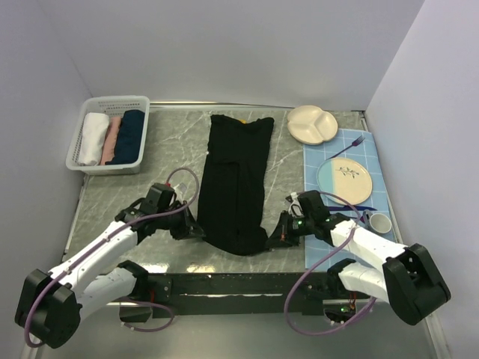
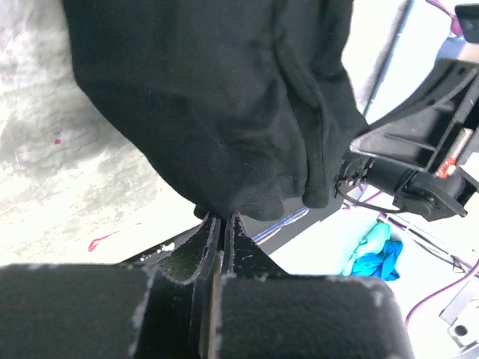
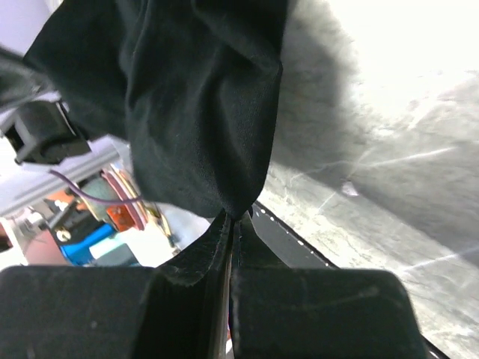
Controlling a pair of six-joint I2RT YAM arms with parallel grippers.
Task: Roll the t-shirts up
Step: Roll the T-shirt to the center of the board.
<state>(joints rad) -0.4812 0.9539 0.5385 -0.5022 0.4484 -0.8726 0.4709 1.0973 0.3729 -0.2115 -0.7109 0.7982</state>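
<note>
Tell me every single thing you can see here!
table: one, grey marble, under everything
t-shirt: one, black, folded in a long strip down the middle
basket: one, white, far left corner
rolled cloths: three, white, pink and dark blue, side by side in the basket
divided plate: one, cream, far right
placemat: one, blue checked, right side
round plate: one, cream with pale blue, on the placemat
fork: one, dark, placemat's far end
cup: one, white, placemat's near right corner
left hand: one, black, shut on the t-shirt's near left corner
right hand: one, black, shut on its near right corner
</note>
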